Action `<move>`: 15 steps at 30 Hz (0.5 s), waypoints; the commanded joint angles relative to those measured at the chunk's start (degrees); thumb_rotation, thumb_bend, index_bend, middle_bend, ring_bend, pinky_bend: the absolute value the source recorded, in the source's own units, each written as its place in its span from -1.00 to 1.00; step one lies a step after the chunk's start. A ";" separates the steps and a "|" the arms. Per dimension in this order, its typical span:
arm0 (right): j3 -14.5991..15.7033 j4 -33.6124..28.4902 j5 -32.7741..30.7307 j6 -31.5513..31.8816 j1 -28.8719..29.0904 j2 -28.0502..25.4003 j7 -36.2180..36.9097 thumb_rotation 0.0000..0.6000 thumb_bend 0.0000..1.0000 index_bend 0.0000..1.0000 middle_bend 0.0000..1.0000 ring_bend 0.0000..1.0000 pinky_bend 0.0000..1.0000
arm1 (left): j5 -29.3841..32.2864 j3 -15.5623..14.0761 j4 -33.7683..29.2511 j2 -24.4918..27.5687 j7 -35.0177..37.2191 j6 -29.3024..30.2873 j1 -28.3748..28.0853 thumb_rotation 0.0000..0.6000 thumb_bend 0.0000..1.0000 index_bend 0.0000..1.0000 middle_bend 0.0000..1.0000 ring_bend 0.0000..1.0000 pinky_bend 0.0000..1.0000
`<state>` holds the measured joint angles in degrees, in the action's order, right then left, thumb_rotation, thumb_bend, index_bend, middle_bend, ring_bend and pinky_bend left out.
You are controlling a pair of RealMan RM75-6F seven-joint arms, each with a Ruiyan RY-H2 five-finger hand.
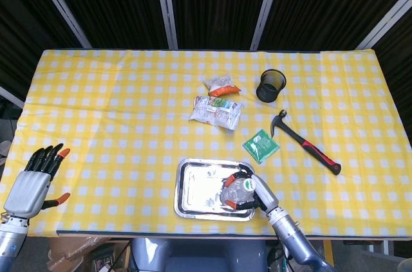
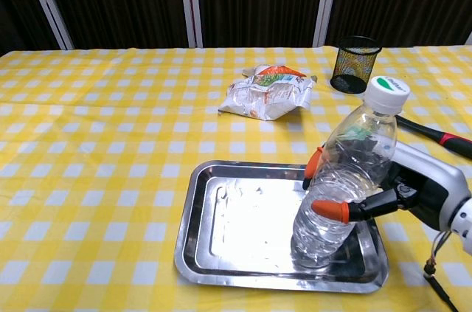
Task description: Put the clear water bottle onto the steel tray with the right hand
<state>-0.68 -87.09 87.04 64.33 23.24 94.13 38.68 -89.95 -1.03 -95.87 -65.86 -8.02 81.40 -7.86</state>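
Right hand (image 2: 402, 192): wrapped around the clear water bottle (image 2: 345, 178), orange-tipped fingers (image 2: 330, 209) closed on its lower body, grip firm. Bottle base down on the steel tray (image 2: 221, 253), in the right half of it, body leaning a little toward the hand rather than fully upright. Whether the base sits flat on the tray floor or only on one edge: cannot tell.

Judged from this: carrying done, placement almost complete. Left to do: settling the bottle upright, spreading the fingers, drawing the hand clear without tipping it.

Left hand (image 1: 33, 179): well to the left of the tray at the near table edge, fingers spread, holding nothing.

Beyond the tray, on the yellow checked cloth (image 2: 96, 142): crumpled snack bags (image 2: 267, 93) behind it, a black mesh cup (image 2: 355, 54) behind and to its right, a hammer (image 1: 306, 143) with red and black handle off to the right, a green packet (image 1: 261, 146) between tray and hammer.

Writing: white cap with a green mark on top, not legible; print on the bags and green packet too small to read.
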 commanded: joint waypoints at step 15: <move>3.34 -0.21 4.01 -4.06 2.95 -2.92 4.43 1.00 -0.42 -0.63 -0.64 -0.78 -1.00 | 0.18 -0.05 -0.09 0.00 -0.26 -0.22 -0.06 1.00 -0.62 -0.94 -1.00 -1.00 -1.00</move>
<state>2.64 -87.29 91.03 60.22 26.18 91.23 43.07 -89.78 -1.08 -95.95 -65.87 -8.28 81.18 -7.92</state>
